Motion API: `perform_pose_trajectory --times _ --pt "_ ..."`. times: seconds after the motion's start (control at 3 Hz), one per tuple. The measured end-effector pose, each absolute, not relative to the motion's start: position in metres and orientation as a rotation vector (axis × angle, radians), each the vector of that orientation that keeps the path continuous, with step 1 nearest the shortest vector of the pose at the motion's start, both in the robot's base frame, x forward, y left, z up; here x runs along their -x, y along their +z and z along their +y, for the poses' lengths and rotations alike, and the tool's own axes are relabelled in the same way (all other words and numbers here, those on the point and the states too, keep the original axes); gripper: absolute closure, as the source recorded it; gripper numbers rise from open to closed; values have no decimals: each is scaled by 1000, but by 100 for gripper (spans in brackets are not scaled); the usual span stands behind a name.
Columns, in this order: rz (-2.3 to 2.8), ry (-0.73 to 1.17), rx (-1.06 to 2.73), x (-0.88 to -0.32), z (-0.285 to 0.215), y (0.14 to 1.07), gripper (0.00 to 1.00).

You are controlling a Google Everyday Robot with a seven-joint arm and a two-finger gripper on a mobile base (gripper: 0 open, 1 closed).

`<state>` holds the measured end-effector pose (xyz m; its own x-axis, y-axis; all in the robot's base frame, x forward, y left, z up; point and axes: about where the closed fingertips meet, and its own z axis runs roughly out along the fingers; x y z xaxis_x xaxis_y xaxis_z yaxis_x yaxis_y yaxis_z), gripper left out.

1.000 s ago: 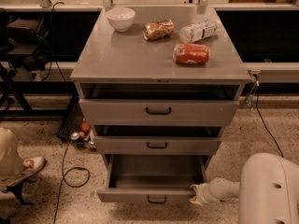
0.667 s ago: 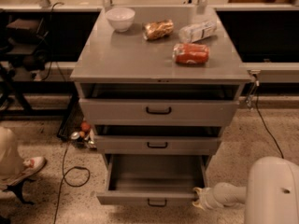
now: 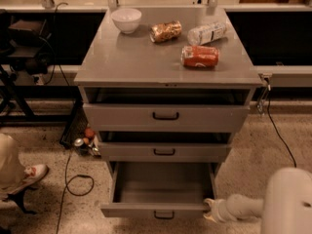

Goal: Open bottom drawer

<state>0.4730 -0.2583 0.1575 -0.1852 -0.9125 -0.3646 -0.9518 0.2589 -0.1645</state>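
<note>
A white bowl (image 3: 126,19) stands on the grey cabinet top (image 3: 122,65) beside a toppled brown can (image 3: 165,31), plastic bottle (image 3: 207,33) and red can (image 3: 200,56). A black cable (image 3: 73,183) loops on the floor near a shoe (image 3: 34,172). The gripper (image 3: 210,209) sits low, front right.

matt grey sheet-metal bottom drawer (image 3: 141,210), satin grey cabinet top (image 3: 131,57), glossy white bowl (image 3: 126,19), shiny red metal can (image 3: 200,56), smooth off-white plastic gripper (image 3: 210,210) at drawer front's right end
</note>
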Motion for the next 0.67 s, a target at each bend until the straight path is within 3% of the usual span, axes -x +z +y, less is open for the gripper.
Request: perform_pose_trajectory --times 0.67 --pt "2150 139 1697 -473 -257 161 100"
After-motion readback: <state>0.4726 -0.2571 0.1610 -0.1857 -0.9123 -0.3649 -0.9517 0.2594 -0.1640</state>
